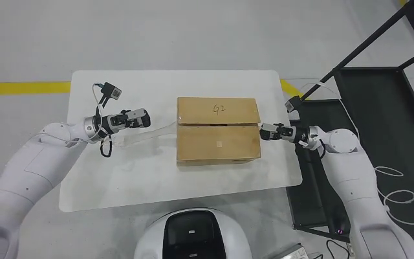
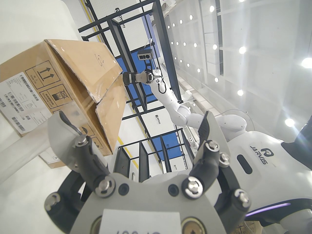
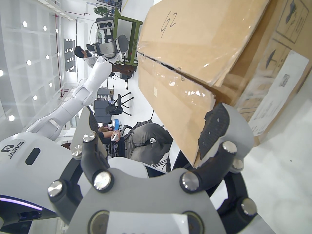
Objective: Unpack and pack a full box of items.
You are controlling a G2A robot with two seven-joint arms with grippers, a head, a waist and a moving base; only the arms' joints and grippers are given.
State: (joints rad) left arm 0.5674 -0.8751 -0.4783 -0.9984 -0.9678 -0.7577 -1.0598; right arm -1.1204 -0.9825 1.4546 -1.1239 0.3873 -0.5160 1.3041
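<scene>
A brown cardboard box (image 1: pixel 218 129) marked "G2" stands mid-table, its two top flaps down and meeting at a torn, taped seam (image 3: pixel 170 68). My left gripper (image 1: pixel 145 118) is open a short way off the box's left side (image 2: pixel 73 74). A clear tape strip (image 1: pixel 152 131) runs from the seam's left end toward it and passes beside the fingers (image 2: pixel 65 125). My right gripper (image 1: pixel 263 132) is open at the box's right edge. One of its pads (image 3: pixel 214 127) touches the corner of the near flap (image 3: pixel 175 103), and the other finger stands free.
The white table (image 1: pixel 129 175) has bare room left of and in front of the box. A black metal rack (image 1: pixel 362 116) stands close beside the table's right edge, behind my right arm. A yellow line (image 1: pixel 32 87) crosses the floor.
</scene>
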